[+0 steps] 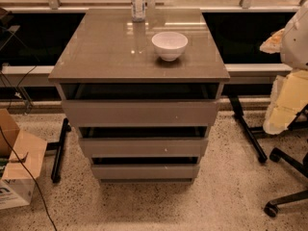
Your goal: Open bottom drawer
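A glossy grey-taupe cabinet (110, 52) with three handleless drawers stands in the middle of the camera view. The bottom drawer (144, 171) is the lowest and narrowest-looking front, a plain flat panel just above the floor with a dark gap along its top edge. The middle drawer front (143, 147) and the wider top drawer front (139, 112) sit above it. My gripper is in view at the right edge. A white rounded shape (296, 37) at the right edge may be part of my arm.
A white bowl (169, 44) and a bottle (138, 4) stand on the cabinet top. A cardboard box (14, 172) and a cable lie at the left. Black table legs (248, 131) and an office chair base (284, 201) are at the right. The floor is speckled.
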Available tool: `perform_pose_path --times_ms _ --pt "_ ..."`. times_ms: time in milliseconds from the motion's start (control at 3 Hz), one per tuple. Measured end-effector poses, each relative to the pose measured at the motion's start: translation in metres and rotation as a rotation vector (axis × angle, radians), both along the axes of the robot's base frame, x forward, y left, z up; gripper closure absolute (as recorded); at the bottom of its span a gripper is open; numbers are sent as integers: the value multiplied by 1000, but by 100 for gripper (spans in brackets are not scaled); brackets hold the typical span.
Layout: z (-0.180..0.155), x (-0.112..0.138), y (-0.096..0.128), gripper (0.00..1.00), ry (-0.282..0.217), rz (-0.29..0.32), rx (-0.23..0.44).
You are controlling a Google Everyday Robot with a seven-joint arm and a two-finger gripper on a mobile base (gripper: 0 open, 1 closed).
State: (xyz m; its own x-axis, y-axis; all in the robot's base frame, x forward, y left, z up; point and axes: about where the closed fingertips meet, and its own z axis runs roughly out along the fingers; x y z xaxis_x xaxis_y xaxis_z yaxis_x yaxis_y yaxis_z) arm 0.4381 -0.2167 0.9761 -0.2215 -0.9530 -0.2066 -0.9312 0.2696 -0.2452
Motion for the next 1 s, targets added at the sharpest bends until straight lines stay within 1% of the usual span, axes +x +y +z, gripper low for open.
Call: perform_pose_path --times_ms 333,667,1000 --pt "0 0 0 0 0 0 0" --pt "-20 4 24 0 0 43 68" --pt "-54 9 52 0 13 97 177"
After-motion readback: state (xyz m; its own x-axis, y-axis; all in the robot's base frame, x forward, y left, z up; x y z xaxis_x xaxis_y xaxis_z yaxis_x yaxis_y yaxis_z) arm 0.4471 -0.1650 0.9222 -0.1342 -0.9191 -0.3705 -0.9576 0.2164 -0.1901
